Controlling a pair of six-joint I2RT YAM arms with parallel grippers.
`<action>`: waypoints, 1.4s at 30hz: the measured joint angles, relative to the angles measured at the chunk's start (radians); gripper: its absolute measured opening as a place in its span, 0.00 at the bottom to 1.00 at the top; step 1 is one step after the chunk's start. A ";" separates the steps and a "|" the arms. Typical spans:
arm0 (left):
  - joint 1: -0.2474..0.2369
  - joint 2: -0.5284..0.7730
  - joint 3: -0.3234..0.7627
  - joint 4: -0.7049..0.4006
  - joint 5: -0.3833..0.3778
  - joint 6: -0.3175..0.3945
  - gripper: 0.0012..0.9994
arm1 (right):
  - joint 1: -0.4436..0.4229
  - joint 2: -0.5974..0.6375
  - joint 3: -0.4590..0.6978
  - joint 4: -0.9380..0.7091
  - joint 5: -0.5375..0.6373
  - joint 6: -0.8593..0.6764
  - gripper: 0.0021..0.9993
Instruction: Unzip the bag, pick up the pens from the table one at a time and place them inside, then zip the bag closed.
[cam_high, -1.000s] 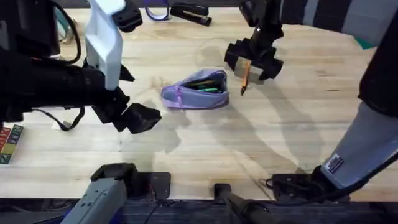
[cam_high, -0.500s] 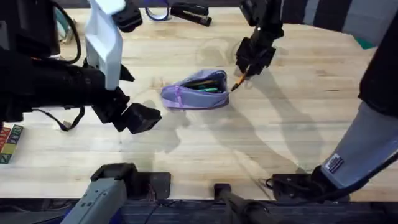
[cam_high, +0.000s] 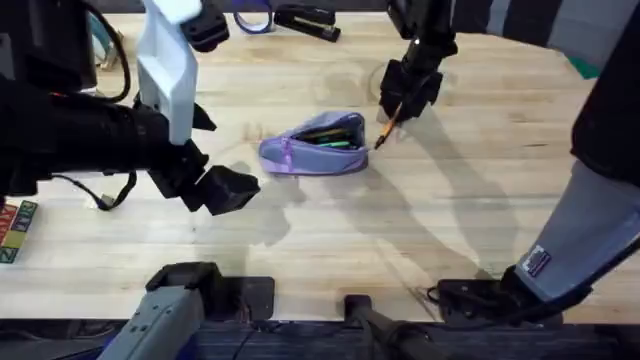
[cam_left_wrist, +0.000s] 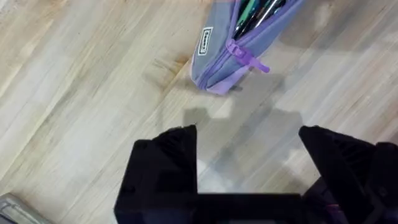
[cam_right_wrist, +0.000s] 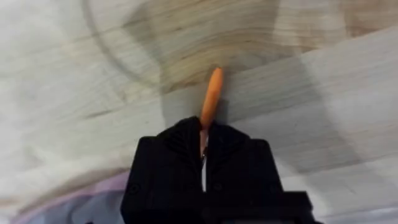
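Note:
The lavender bag (cam_high: 314, 143) lies unzipped mid-table with pens showing through its opening; its zipper pull (cam_left_wrist: 247, 57) hangs at the left end. My right gripper (cam_high: 400, 100) is shut on the orange pen (cam_high: 386, 128), held above the table just right of the bag, its tip slanting down toward the bag's right end. In the right wrist view the orange pen (cam_right_wrist: 211, 99) sticks out from between the shut fingers. My left gripper (cam_left_wrist: 247, 146) is open with nothing in it, hovering over bare table left of the bag. The left gripper (cam_high: 222, 188) appears in the overhead view at the bag's lower left.
A black stapler (cam_high: 306, 19) and a purple ring-shaped object (cam_high: 252, 18) lie at the far edge. Coloured blocks (cam_high: 14, 230) sit at the left edge beside a cable. My right arm (cam_high: 600, 190) covers the right side. Bare wood stretches in front of the bag.
The right gripper turned from broadside to edge-on while closing on the orange pen and shifted slightly toward the bag. The left arm and the bag stayed put.

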 joint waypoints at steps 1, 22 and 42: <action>0.000 0.000 0.000 0.000 0.000 0.000 0.99 | 0.000 0.000 0.012 -0.013 -0.001 -0.025 0.03; 0.000 0.000 0.000 0.000 0.000 0.000 0.99 | 0.000 -0.210 0.293 -0.215 -0.007 -0.817 0.03; 0.000 0.000 0.000 0.000 0.000 0.000 0.99 | 0.150 -0.266 0.293 -0.411 -0.156 -1.569 0.03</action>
